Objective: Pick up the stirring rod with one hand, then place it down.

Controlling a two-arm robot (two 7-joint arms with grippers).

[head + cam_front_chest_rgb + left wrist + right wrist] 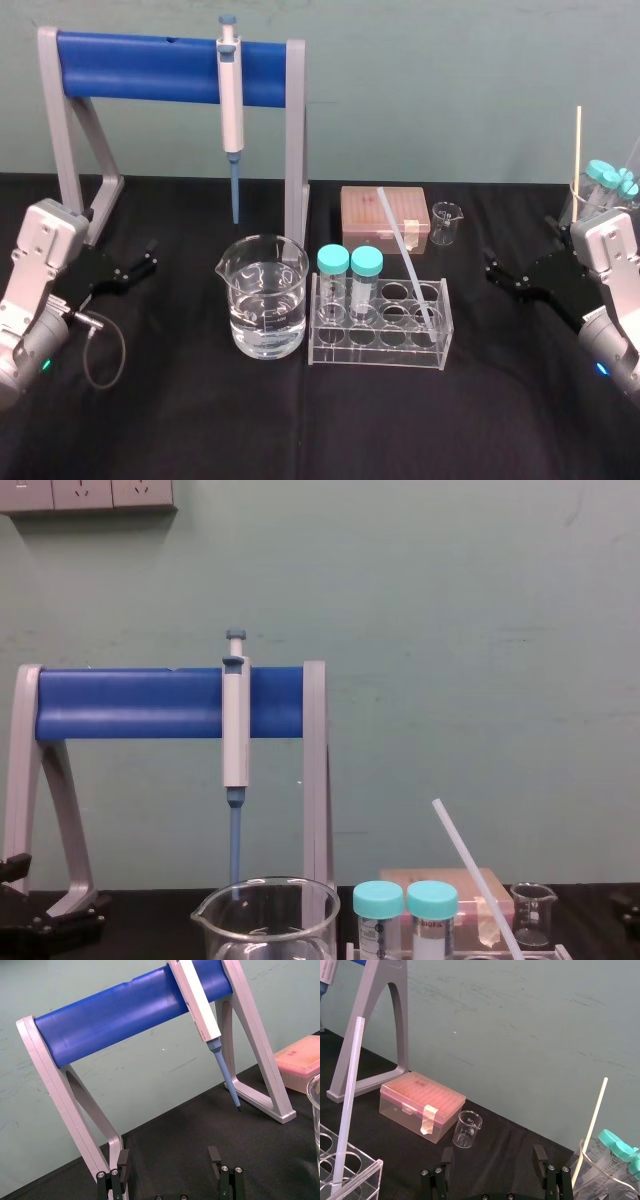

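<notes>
So, nothing's been grabbed yet. The stirring rod [405, 255] is leaning in a hole toward the right end of the clear test tube rack [380, 358], tilted back and to the left over the pink tip box [360, 225]. The right gripper [492, 270] sits low just off the rack's right side with its fingers spread apart. The left gripper [148, 258] is parked by the pipette stand [70, 150], also spread wide.

I'd say the right one is the obvious pick. Come in on the bare upper half of the rod, pinch square across it, then pull along its lean so it doesn't lever the rack or bump the two teal-capped tubes [350, 265].

Containers: the big beaker [263, 310] is maybe two thirds full of clear liquid, and the small beaker [446, 222] looks empty. The far-right beaker [587, 1175] holds a few teal-lidded tubes [615, 1142] plus a thin cream stick [592, 1125].
</notes>
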